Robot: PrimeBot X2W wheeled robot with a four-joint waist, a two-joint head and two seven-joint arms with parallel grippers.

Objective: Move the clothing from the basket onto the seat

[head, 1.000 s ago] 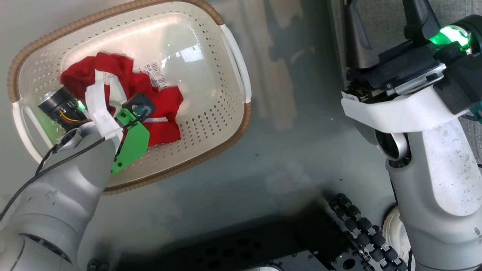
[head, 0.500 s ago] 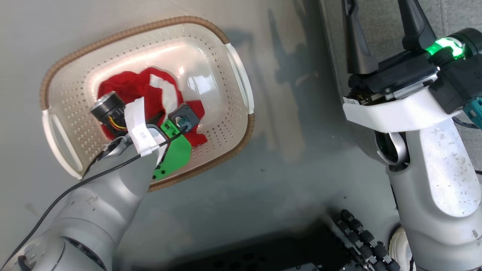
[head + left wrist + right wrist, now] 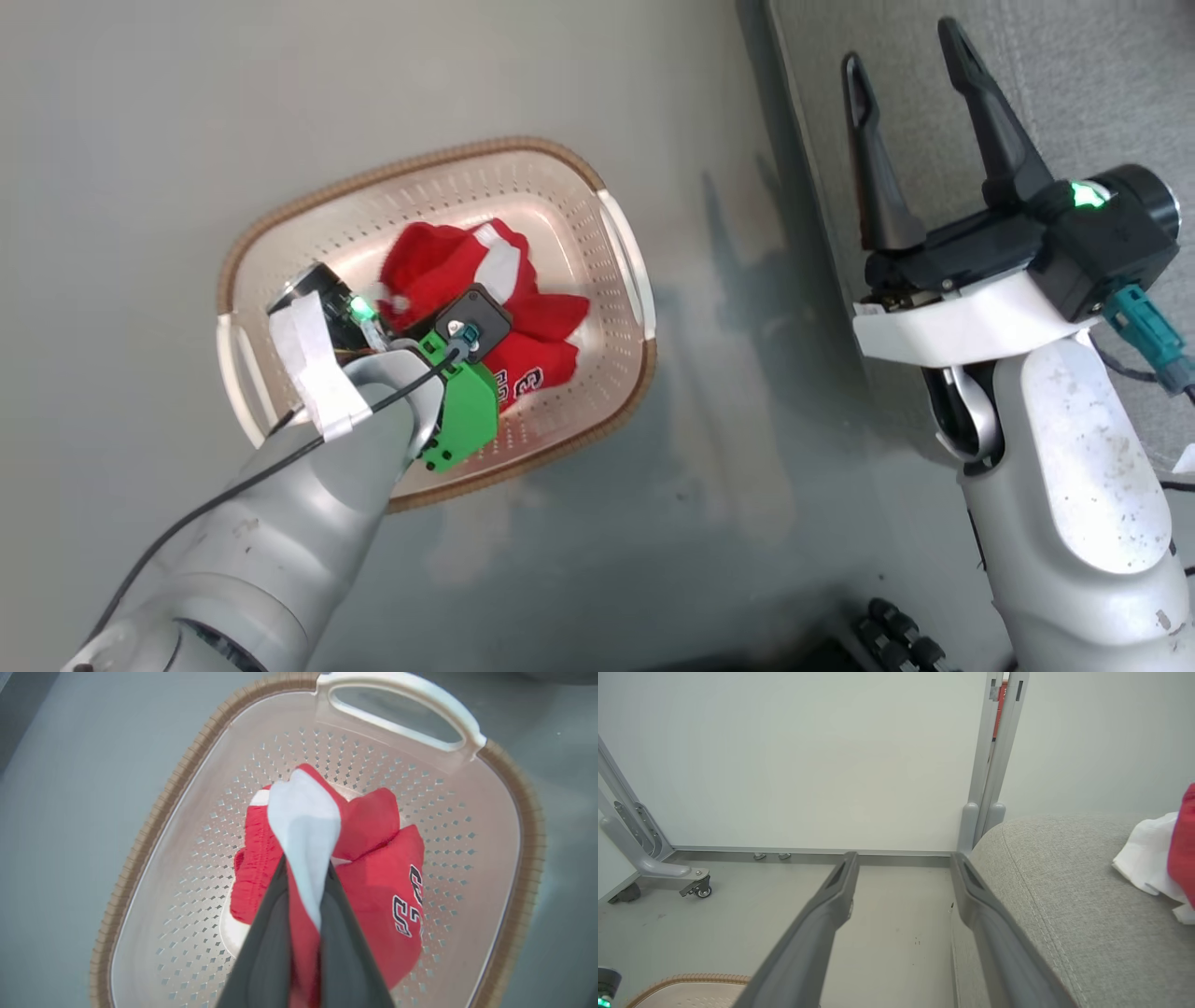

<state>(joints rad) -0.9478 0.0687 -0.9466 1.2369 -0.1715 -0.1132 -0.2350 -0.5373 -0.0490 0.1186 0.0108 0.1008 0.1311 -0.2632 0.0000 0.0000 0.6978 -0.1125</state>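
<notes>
Fingers (image 3: 266, 942) of the left gripper (image 3: 306, 872) pinch a red-and-white fold of the clothes (image 3: 383, 891), bunched inside the basket (image 3: 187, 774) on the floor (image 3: 46, 812). The right gripper (image 3: 901, 47) is spread wide at the sofa cushion (image 3: 1064, 882) edge, where another red-and-white piece (image 3: 1157, 858) lies.

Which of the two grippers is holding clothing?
The left gripper, shut on the clothing in the basket; the right gripper is open and empty.
</notes>
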